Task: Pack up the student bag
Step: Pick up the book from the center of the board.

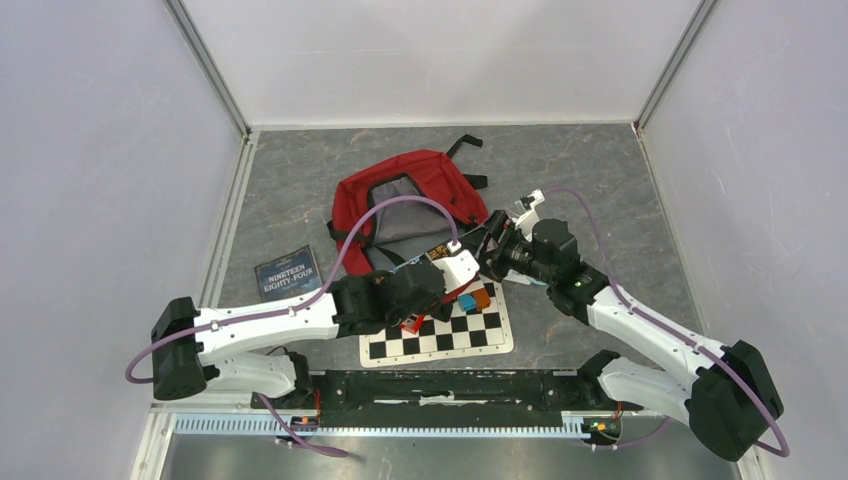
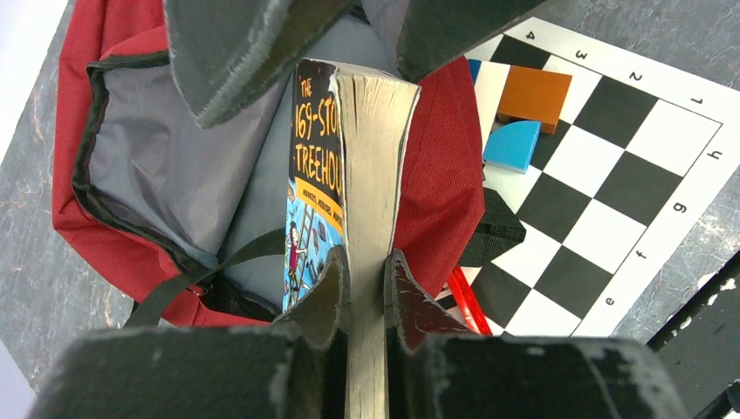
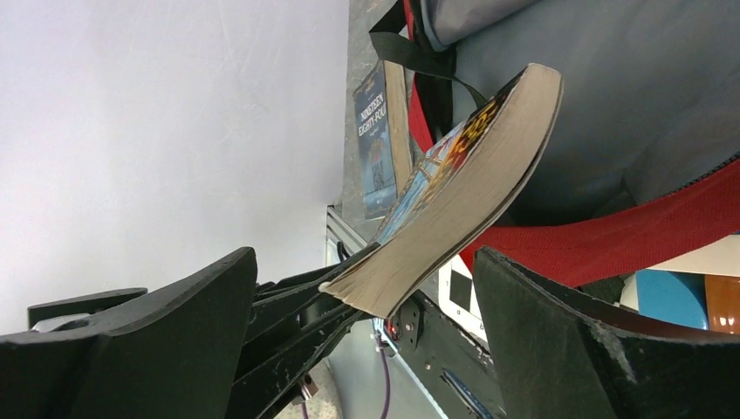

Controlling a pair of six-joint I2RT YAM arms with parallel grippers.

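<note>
Left wrist: left claw clamps paperback above student bag; right claw gapes.

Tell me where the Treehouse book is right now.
In the left wrist view the Treehouse book is held edge-on by the left fingers, over the open mouth of the red student bag, with the chessboard to its right.

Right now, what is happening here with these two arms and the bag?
The left gripper is shut on a thick colourful paperback book, held on edge over the open large red fabric backpack. The right gripper stands wide open beside it, holding nothing. A dark blue book lies on the table left of the bag.
</note>
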